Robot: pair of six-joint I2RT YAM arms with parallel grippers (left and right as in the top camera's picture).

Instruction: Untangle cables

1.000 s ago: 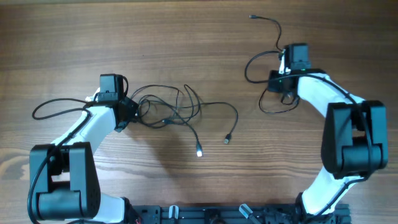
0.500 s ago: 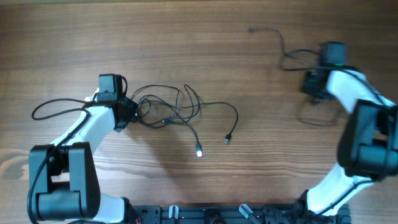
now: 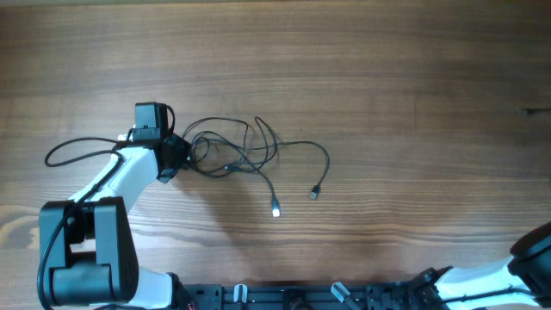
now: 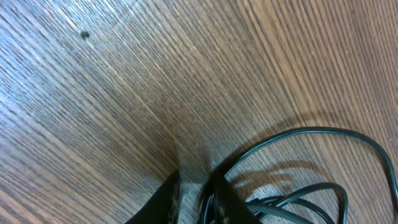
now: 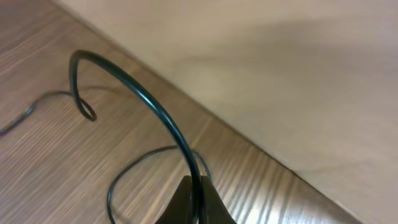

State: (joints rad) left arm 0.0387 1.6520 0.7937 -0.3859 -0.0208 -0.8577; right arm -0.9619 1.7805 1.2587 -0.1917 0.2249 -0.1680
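Your right arm (image 3: 534, 258) has swung off to the lower right corner since a second ago, taking its loose cord (image 5: 140, 87) along. The right gripper (image 5: 194, 190) is pinched tight on that cord, which arcs up near the table's edge. On the table (image 3: 387, 69), the cables (image 3: 245, 151) lie tangled left of centre. Your left gripper (image 4: 191, 185) sits at the tangle's left end, fingers nearly together; I can't tell whether it's clamping a strand.

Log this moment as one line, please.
left claw: at cable tangle, grip unclear | right claw: shut on one cable, near table edge
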